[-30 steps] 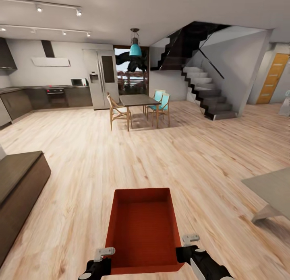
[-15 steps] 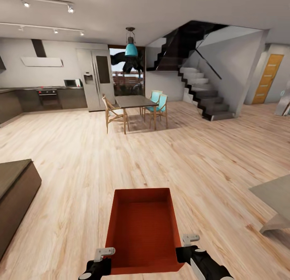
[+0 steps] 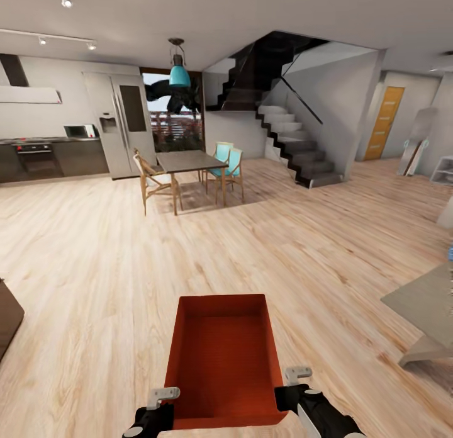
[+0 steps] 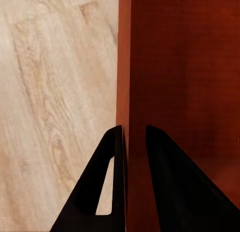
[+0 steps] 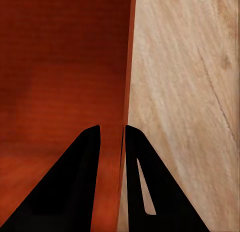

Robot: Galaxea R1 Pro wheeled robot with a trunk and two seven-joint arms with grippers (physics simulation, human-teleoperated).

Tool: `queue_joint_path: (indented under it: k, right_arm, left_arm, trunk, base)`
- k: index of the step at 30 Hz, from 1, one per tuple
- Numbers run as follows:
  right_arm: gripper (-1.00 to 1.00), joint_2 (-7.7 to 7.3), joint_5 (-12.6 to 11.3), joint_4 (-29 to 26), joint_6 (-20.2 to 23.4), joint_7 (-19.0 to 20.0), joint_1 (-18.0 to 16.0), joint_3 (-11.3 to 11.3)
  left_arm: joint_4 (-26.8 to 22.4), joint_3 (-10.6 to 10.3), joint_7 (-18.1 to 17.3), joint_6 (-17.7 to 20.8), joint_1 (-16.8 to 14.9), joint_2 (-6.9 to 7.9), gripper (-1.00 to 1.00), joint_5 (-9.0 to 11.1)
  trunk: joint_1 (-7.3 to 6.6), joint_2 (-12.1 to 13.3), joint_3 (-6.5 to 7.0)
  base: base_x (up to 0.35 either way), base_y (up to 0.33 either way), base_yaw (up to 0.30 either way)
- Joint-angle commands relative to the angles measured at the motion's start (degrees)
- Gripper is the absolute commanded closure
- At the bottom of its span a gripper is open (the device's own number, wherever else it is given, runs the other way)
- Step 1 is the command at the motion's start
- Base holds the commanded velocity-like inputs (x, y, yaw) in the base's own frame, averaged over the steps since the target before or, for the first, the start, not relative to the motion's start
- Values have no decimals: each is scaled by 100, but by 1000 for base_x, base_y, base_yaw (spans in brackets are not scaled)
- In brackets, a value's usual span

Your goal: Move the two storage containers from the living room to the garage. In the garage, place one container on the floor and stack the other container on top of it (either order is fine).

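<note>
One orange-red storage container [image 3: 223,356], open-topped with a smooth bottom, hangs low in front of me above the light wood-plank floor [image 3: 100,249]. My left gripper [image 3: 165,397] is shut on its left wall near the closest corner. My right gripper [image 3: 294,376] is shut on its right wall. In the left wrist view the two black fingers [image 4: 112,157] of the left gripper [image 4: 131,129] straddle the container wall [image 4: 124,67]. In the right wrist view the right gripper [image 5: 111,128] pinches the container wall [image 5: 129,57] the same way. The garage is out of view.
A dining table [image 3: 189,161] with chairs stands ahead left, in front of a fridge [image 3: 123,123]. A staircase [image 3: 296,148] rises ahead right, with an orange door [image 3: 382,123] beyond. A grey low table [image 3: 421,306] is close at right. A dark cabinet corner [image 3: 7,312] sits at the left edge.
The whole view has swung to the right, so the camera has turned; the cabinet has slid nearly out at left. Container and grippers hold the same place in the picture.
</note>
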Motion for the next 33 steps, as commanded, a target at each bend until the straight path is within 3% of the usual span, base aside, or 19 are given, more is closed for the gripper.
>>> queue_joint_path:
  k: [1,8,26,33]
  right_arm:
    - [100,-5,124,-11,36,2,-8,-191]
    - [100,-5,124,-17,36,5,-8,-192]
    - [100,-5,124,-12,36,7,-8,-184]
    - [100,-5,118,-9,36,7,-8,-185]
  left_arm:
    - [-8,9,45,-25,3,61,100,19]
    - [-8,9,45,-24,3,61,100,19]
    - [-8,9,36,-21,2,61,100,19]
    - [-8,9,36,-21,3,61,100,19]
  trunk:
    - [3,-2,-5]
    - [3,-2,-5]
    - [3,-2,-5]
    - [3,-2,-5]
  base:
    - [337,124,-259]
    - [337,129,-181]
    - [337,147,-15]
    - [336,150,-193]
